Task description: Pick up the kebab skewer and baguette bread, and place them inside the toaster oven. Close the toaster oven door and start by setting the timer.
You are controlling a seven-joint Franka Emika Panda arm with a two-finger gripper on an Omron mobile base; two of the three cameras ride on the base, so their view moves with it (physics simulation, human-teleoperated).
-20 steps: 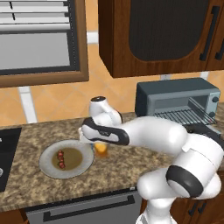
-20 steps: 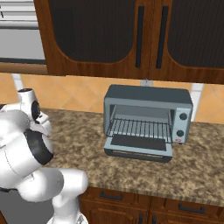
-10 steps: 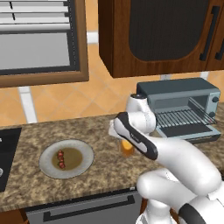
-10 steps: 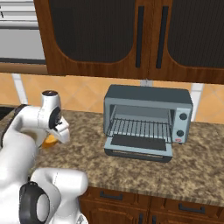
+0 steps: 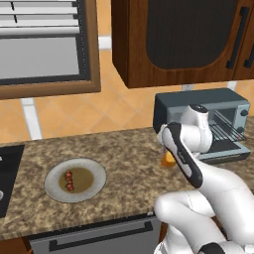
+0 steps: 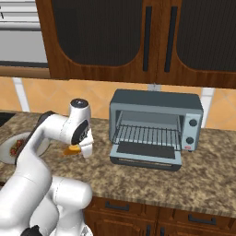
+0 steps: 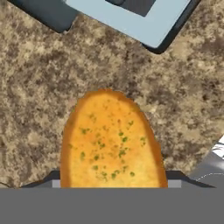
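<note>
The gripper (image 6: pixel 79 150) is clamped on the baguette bread (image 7: pixel 111 140), holding it above the granite counter (image 6: pixel 203 175), left of the toaster oven (image 6: pixel 156 124). From the hand camera the loaf juts forward between the fingers, its golden top speckled with green flecks, with bare stone beneath and ahead of it. In the right base view only an orange end of the bread peeks from under the white wrist; in the left base view the forearm covers most of it.

Farther left, the kebab skewer (image 5: pixel 69 180) lies on a grey plate (image 5: pixel 94 189), well apart from the oven. The left base view shows it whole; in the right base view the arm hides only part of the plate.

The toaster oven door (image 6: pixel 146 153) lies folded down flat, exposing the wire rack (image 6: pixel 147 135). Its knobs (image 6: pixel 191 132) stand along the right edge. Dark wooden cabinets (image 6: pixel 124 41) hang above.
</note>
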